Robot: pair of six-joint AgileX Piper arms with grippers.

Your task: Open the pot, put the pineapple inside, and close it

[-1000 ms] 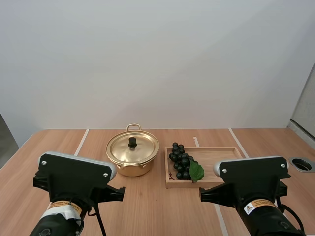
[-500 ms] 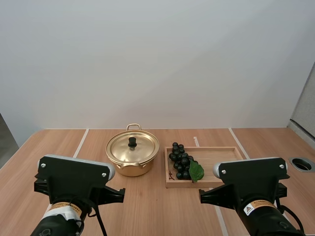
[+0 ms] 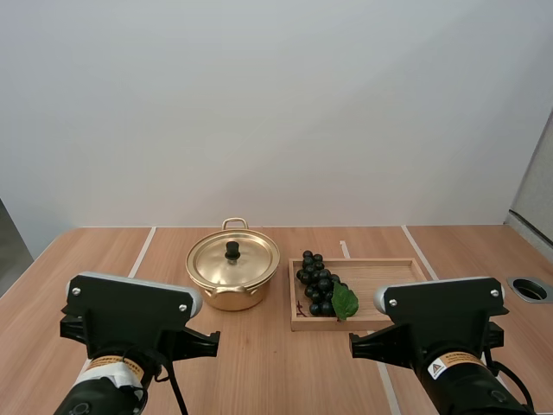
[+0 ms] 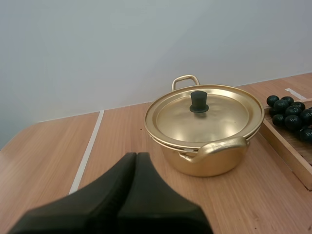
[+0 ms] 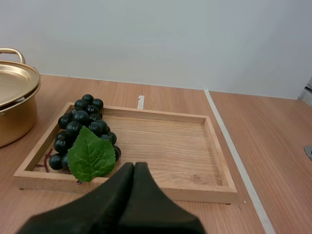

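Each closed to a single wedge, the left tool [image 4: 136,155] faces the lidded round golden metal pot [image 3: 226,297] on the wooden counter [image 3: 276,356], the right tool [image 5: 134,165] the shallow wooden tray [image 3: 386,281] holding a dark grape bunch [image 3: 317,284].

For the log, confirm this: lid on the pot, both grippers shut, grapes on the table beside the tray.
One error: the grapes lie inside the tray, at its end nearest the pot, as the right wrist view shows. The lid is on; left gripper and right gripper are shut.

The lid [image 3: 246,261] hides the inside of the pot [image 3: 230,299].
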